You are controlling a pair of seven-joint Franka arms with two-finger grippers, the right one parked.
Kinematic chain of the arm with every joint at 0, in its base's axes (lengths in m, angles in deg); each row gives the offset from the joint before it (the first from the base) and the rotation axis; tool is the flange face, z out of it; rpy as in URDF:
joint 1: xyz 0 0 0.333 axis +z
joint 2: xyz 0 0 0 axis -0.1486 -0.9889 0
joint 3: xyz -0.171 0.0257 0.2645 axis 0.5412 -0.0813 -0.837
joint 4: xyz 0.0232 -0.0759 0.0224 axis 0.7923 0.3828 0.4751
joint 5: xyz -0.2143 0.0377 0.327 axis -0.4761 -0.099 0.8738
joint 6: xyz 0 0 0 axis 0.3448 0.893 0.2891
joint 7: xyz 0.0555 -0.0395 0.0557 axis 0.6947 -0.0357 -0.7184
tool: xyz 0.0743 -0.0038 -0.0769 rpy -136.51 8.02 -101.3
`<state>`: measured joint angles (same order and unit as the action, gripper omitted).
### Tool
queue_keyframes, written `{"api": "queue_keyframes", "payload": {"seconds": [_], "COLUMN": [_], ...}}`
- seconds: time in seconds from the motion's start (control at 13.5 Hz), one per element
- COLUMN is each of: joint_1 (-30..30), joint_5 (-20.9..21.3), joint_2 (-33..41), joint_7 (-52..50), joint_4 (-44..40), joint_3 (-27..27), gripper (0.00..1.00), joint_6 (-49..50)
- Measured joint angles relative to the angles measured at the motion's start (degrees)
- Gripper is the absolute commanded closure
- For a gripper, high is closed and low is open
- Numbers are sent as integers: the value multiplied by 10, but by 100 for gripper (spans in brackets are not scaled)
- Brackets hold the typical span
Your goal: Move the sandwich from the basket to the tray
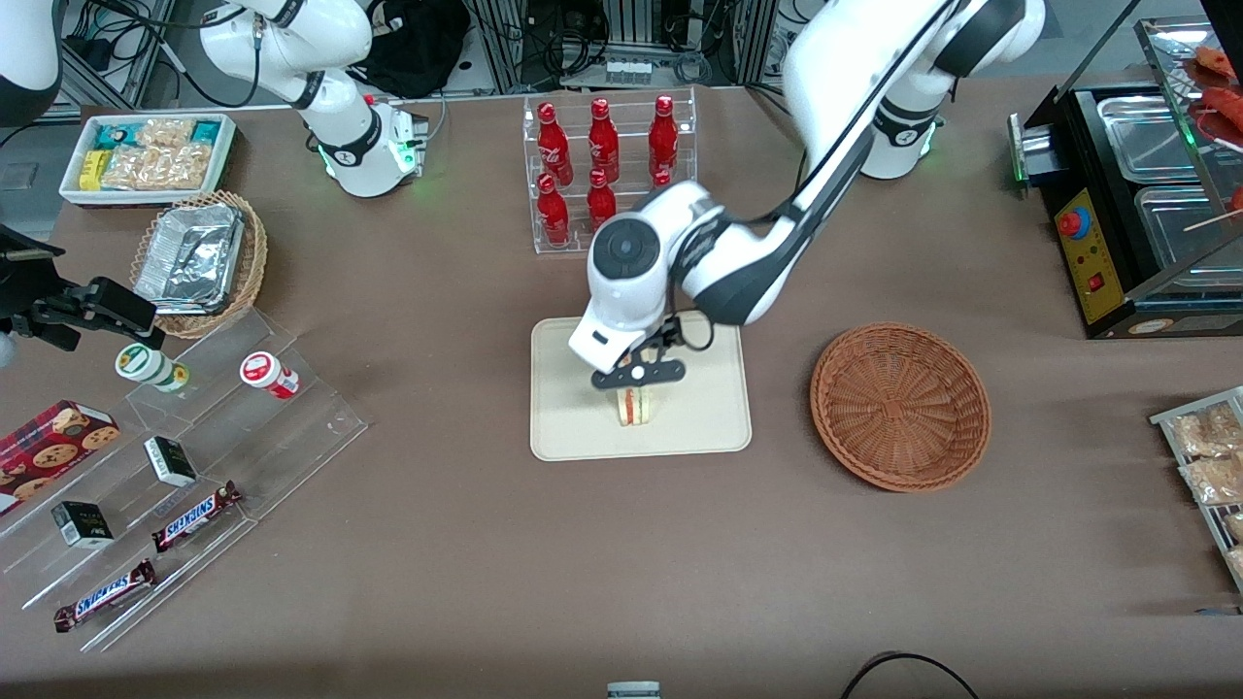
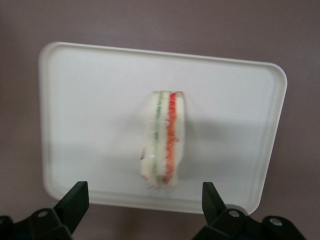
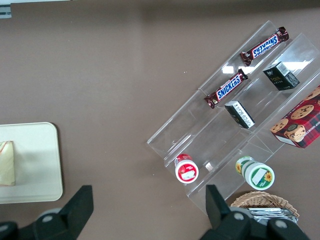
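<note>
The sandwich (image 1: 636,406) stands on its edge on the cream tray (image 1: 573,427), near the tray's middle, with its orange-red and green layers facing up. It also shows in the left wrist view (image 2: 164,140) on the tray (image 2: 90,100), and in the right wrist view (image 3: 6,162). My left gripper (image 1: 638,377) hangs well above the sandwich, open and empty, with its fingers (image 2: 76,195) spread wide and clear of the bread. The reddish-brown basket (image 1: 900,405) is empty and lies beside the tray, toward the working arm's end of the table.
A clear rack of red bottles (image 1: 607,170) stands farther from the front camera than the tray. A stepped acrylic shelf (image 1: 184,466) with snack bars, a lighter wicker basket with foil (image 1: 199,262) and a white snack bin (image 1: 146,155) lie toward the parked arm's end. A black warmer (image 1: 1136,214) stands at the working arm's end.
</note>
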<state>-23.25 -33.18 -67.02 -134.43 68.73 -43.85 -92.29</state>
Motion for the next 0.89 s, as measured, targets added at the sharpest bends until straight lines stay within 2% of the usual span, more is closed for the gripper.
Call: {"api": "queue_keyframes", "payload": {"seconds": [0.22, 0.52, 0.67, 0.89], "joint_1": [45, 131, 177, 266], "joint_5": [0, 0, -9, -51], "joint_2": [97, 238, 303, 372], "joint_7": [0, 19, 72, 225], "joint_4": [22, 115, 162, 187], "joint_3": [-3, -5, -6, -8], "gripper": [0, 0, 0, 0], "joint_6": [80, 110, 123, 198]}}
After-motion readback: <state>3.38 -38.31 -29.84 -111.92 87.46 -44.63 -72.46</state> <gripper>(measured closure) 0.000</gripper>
